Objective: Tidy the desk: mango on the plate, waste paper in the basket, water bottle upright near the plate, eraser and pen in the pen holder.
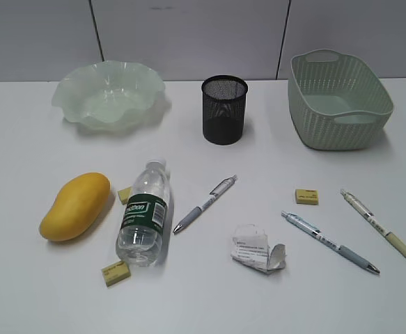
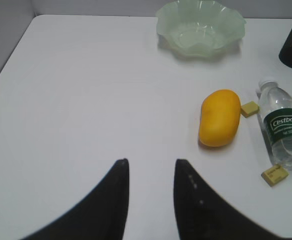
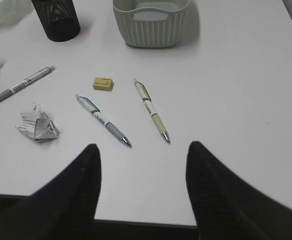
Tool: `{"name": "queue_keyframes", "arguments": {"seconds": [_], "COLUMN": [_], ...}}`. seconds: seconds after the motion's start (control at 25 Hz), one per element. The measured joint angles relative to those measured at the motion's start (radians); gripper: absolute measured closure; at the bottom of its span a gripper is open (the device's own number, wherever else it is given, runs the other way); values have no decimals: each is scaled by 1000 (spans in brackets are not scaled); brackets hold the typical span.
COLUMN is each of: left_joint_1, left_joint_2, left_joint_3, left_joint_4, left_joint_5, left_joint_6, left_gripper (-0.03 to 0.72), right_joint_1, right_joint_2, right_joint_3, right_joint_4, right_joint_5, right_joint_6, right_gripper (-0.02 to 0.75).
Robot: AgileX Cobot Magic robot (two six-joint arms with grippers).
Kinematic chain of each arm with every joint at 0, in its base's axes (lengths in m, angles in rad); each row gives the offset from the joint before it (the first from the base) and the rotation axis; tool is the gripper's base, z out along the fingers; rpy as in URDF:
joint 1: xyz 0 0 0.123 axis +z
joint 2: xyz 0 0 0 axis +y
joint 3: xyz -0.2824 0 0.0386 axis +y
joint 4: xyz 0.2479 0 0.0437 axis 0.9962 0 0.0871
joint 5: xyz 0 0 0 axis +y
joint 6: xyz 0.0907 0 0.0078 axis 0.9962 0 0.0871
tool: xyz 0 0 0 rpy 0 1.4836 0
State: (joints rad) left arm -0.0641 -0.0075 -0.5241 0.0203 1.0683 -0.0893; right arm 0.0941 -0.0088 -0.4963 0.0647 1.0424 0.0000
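While nothing is held, all the things lie on the white surface [image 1: 42, 292].
Left fingers [image 2: 116, 200]: apart, holding nothing.
Right fingers [image 3: 88, 185]: wide apart, holding nothing.
Mango [image 1: 74, 206]: near the left edge, beside the lying water bottle [image 1: 145, 213].
Plate [image 1: 108, 94], pen holder [image 1: 224, 110], basket [image 1: 339, 99]: along the far edge.
Waste paper [image 1: 257, 249]: near the front edge.

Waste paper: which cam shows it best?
Exterior view: the waste paper sits whole and near centre, print visible. Right wrist view shows it about as large, at the left side. Left wrist view doesn't show it.
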Motion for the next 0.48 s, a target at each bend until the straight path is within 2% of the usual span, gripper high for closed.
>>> {"name": "queue_keyframes", "arguments": {"seconds": [0.48], "left_joint_1": [0], "left_joint_2": [0], "left_joint_3": [0], "left_joint_4": [0], "left_joint_5": [0], "left_joint_6": [0], "left_gripper": [450], "right_joint_1": [0], "right_joint_2": [0], "right_joint_3": [0], "right_joint_4": [0], "right_joint_5": [0], "right_joint_6": [0], "right_gripper": [300]}}
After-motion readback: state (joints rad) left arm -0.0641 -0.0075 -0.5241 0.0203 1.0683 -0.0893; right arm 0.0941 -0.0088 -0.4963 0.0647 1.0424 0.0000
